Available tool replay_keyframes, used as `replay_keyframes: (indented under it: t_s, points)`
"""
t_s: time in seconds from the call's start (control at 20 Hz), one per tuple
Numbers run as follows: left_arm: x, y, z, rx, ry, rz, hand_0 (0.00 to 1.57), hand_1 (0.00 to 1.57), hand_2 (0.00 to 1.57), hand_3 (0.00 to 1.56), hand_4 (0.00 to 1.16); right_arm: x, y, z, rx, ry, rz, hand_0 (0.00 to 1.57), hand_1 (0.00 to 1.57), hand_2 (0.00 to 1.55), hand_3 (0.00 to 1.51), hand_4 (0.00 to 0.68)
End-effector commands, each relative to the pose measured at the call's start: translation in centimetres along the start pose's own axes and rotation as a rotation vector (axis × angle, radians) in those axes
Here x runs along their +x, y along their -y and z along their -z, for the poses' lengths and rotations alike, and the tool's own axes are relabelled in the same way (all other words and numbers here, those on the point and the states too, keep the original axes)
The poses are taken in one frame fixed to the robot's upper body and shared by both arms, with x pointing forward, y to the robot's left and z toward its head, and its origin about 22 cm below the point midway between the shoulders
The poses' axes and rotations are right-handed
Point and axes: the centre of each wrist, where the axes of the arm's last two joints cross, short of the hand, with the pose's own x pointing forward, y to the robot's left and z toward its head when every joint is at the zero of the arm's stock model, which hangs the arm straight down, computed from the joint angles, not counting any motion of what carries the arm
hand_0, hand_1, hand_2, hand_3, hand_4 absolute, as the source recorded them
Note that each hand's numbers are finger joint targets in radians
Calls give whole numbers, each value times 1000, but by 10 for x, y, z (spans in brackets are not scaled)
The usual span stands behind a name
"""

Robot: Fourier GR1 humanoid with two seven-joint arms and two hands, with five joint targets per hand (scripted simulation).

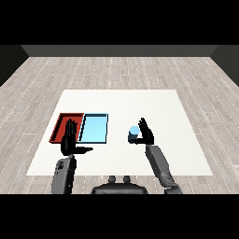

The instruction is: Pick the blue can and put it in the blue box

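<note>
Head view shows the blue can point(133, 134) standing upright on the white table point(177, 116), right of the frame's centre and well apart from the blue box point(94, 129), which lies left of centre beside the red tray point(63, 122). The right hand point(147, 133) sits just beside the can's right side, fingers raised and relaxed, not curled round it; whether they touch cannot be told. The left hand point(71, 140) hovers flat at the lower left over the red tray's near edge, fingers straight. The can looks small, rigid and probably light, with smooth walls that may slip; wrapping the fingers round its middle seems the safest hold.
</note>
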Motion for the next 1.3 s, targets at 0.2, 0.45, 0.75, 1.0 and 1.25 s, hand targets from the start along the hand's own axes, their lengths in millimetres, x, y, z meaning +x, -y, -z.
replay_keyframes:
  t_s: [0.2,0.45,0.75,1.0,1.25]
  points:
    - [-12,11,-5,8,-1,-6,0,0,0,0,0,-8,-12,26,35,-8,6,0,0,0,0,0]
    - [-11,0,-13,1,-5,1,0,0,0,0,0,-18,-10,24,33,-26,4,0,0,0,0,0]
    - [14,12,15,-5,9,13,0,0,0,0,0,-18,-8,28,43,-35,-1,0,0,0,0,0]
    - [-7,3,-10,2,13,0,0,0,0,0,0,-20,-30,29,31,-35,5,0,0,0,0,0]
    - [1,-7,6,10,1,7,0,0,0,0,0,-18,-35,30,-27,-18,-56,1056,1056,1218,1127,177]
